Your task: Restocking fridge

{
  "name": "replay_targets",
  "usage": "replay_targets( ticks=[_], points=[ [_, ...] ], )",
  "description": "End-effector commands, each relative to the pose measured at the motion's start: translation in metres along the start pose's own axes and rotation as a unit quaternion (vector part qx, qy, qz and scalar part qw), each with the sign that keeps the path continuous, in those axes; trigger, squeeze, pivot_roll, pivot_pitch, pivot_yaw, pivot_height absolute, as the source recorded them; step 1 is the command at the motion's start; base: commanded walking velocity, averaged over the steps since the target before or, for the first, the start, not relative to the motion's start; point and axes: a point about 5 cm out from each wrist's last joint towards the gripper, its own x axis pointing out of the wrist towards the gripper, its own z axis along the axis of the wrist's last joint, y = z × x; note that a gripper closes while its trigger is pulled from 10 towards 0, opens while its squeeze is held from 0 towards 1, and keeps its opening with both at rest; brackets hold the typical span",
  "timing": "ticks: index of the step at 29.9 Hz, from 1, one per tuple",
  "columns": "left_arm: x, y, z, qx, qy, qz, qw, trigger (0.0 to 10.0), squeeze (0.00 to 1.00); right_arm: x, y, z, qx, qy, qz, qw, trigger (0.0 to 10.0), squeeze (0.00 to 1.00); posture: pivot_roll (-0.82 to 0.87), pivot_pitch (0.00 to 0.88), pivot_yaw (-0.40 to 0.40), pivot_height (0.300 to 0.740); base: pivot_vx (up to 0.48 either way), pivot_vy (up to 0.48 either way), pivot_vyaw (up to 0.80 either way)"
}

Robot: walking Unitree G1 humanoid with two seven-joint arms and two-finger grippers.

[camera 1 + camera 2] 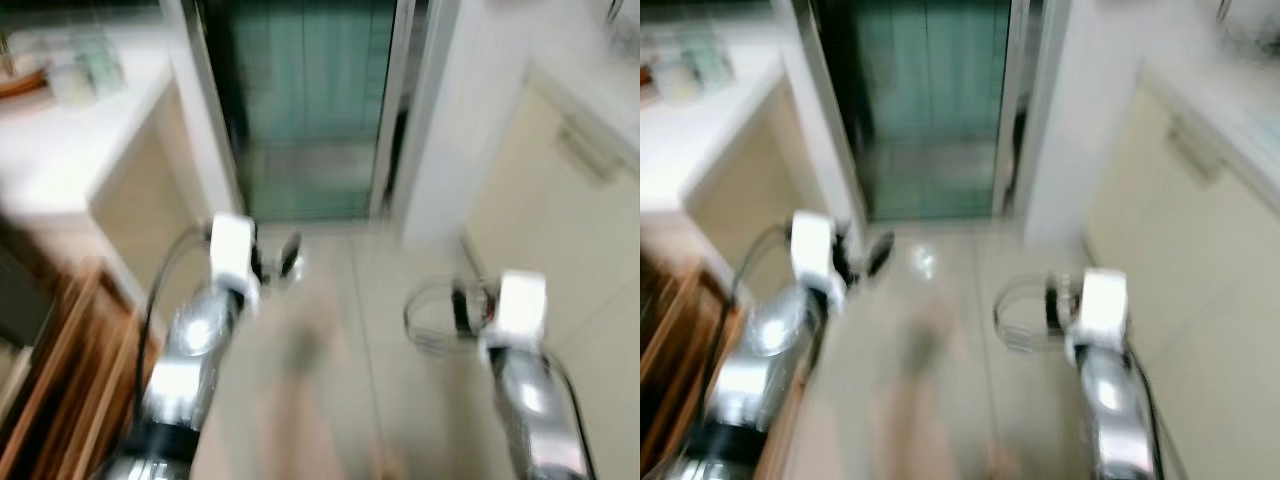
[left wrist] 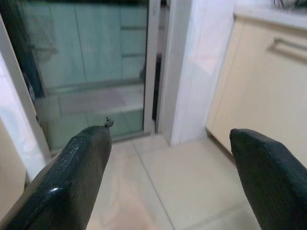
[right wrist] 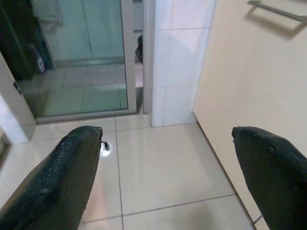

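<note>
Both the left gripper (image 2: 168,182) and right gripper (image 3: 168,182) have jaws spread and empty, facing the glass door (image 1: 305,110); no stock is visible, so handling cannot be judged.

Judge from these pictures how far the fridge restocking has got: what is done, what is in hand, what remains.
Nothing looks done yet. The left claw and right claw are both open and carry nothing, held out over the tiled floor. The blurred head views suggest the robot is moving through a kitchen, with a glass door ahead and cream cabinets to its right. Finding the fridge and groceries all remains.
</note>
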Motion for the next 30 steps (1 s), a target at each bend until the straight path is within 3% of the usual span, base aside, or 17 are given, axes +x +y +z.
replay_targets(
  ticks=[1,8,17,24,30],
  points=[
    [0.0004,0.0014,0.0023,0.008,-0.003,0.003,1.000,10.0,0.00,0.0022,0.0048,0.0037,0.004,-0.006,0.005,1.000,10.0,0.00,-0.08,0.000,0.076,0.740,0.000,0.469,0.00],
    [0.0002,-0.0018,0.0012,0.009,-0.006,-0.002,1.000,10.0,0.00,0.0038,0.0034,0.0057,-0.005,-0.011,0.012,1.000,10.0,0.00,-0.08,0.000,0.072,0.740,0.000,0.454,0.27],
    [-0.0017,-0.0058,0.0041,0.015,-0.021,-0.019,0.999,10.0,0.00,0.0068,0.0040,0.0050,-0.002,-0.007,0.011,1.000,10.0,0.00,-0.07,0.000,0.062,0.740,-0.280,0.391,0.42],
    [-0.0023,-0.0070,0.0038,0.021,-0.024,-0.023,0.999,10.0,0.00,0.0085,0.0052,0.0036,-0.003,-0.005,0.016,1.000,10.0,0.00,-0.07,0.000,0.056,0.740,0.000,0.000,0.00],
    [-0.0012,-0.0085,0.0041,0.014,-0.023,-0.027,0.999,10.0,0.00,0.0094,0.0057,0.0027,-0.002,-0.005,0.018,1.000,10.0,0.00,-0.07,0.000,0.057,0.740,-0.397,0.000,0.00]
  ],
)
